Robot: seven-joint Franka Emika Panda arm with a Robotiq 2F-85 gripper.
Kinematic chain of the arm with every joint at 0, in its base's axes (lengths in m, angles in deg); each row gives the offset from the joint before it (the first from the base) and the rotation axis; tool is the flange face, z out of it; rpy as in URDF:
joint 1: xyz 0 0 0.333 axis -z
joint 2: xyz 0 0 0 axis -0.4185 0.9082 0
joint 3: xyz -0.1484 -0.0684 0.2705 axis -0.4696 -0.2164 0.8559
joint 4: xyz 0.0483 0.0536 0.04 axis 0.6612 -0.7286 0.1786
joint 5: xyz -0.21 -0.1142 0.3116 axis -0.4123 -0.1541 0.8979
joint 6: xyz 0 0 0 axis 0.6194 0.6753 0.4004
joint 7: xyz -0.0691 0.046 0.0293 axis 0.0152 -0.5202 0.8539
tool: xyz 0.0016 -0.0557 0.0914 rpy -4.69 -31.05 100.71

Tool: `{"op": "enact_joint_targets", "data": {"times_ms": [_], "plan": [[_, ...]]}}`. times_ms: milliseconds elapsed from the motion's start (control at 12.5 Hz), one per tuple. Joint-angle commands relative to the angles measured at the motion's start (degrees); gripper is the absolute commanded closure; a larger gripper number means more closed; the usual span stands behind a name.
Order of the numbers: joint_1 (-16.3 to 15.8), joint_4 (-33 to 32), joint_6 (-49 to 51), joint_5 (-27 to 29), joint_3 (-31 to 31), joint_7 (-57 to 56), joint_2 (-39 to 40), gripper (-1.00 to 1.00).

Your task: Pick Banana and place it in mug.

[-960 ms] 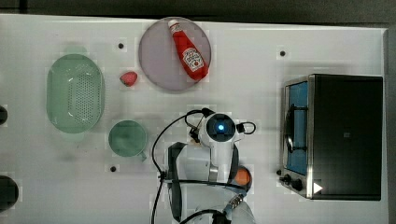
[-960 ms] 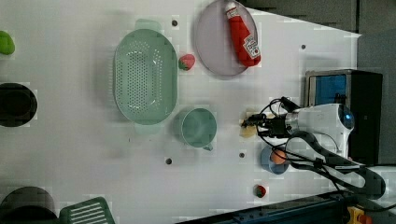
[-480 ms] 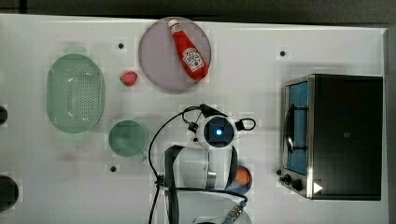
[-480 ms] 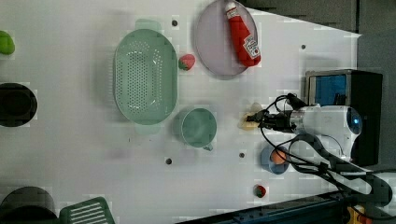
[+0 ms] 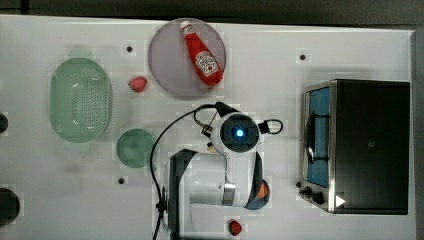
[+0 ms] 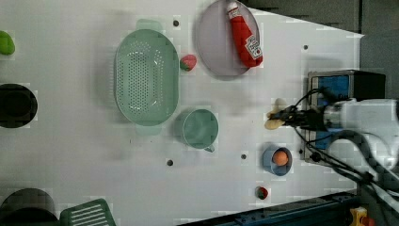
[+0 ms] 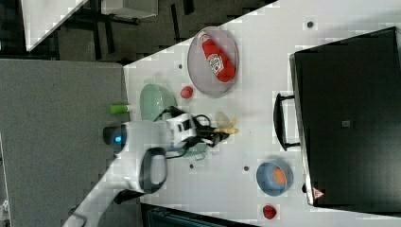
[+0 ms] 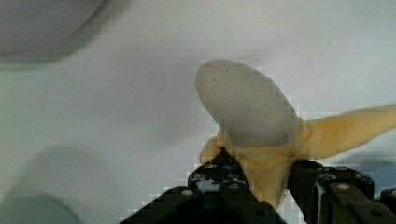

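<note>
— Where is the banana (image 8: 261, 154) at this moment?

— Pinched between the black fingers (image 8: 219, 179) of the robot's gripper (image 6: 287, 117), which are clamped on its yellow peel, as the wrist view shows; its pale tip points away from the camera over the white table (image 5: 60, 200). In the left view it sits at the tips of the gripper, to the left view's right of the green mug (image 6: 200, 128) and apart from it.

— And the mug itself?

— Upright on the table, just beside the perforated green colander (image 5: 80, 103) in the top view, with nothing visible inside it.

— What else lies around the arm?

— A ketchup bottle (image 5: 201, 54) lies on a grey plate (image 5: 165, 65) with a strawberry (image 5: 137, 83) next to it, a toaster oven (image 5: 360, 145) stands at the top view's right, and a blue bowl (image 6: 270, 157) holding an orange ball (image 6: 280, 157) sits near a second strawberry (image 6: 261, 192)
</note>
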Motion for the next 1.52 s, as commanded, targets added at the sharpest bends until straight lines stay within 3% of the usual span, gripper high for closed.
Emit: {"op": "enact_joint_targets", "data": {"times_ms": [80, 320, 560, 1040, 1520], "plan": [[-0.46, 5.64, 9.35, -0.92, -1.19, -1.76, -6.23, 0.42], [-0.68, 9.80, 18.38, -0.90, 0.10, -1.75, -11.57, 0.42], [-1.44, 10.29, 18.88, -0.89, 4.12, -1.55, -14.33, 0.42], [-2.62, 10.26, 19.64, -0.59, 18.64, -0.52, -12.53, 0.42], [-2.74, 9.76, 17.02, -0.56, 27.52, 21.56, -6.84, 0.42]]}}
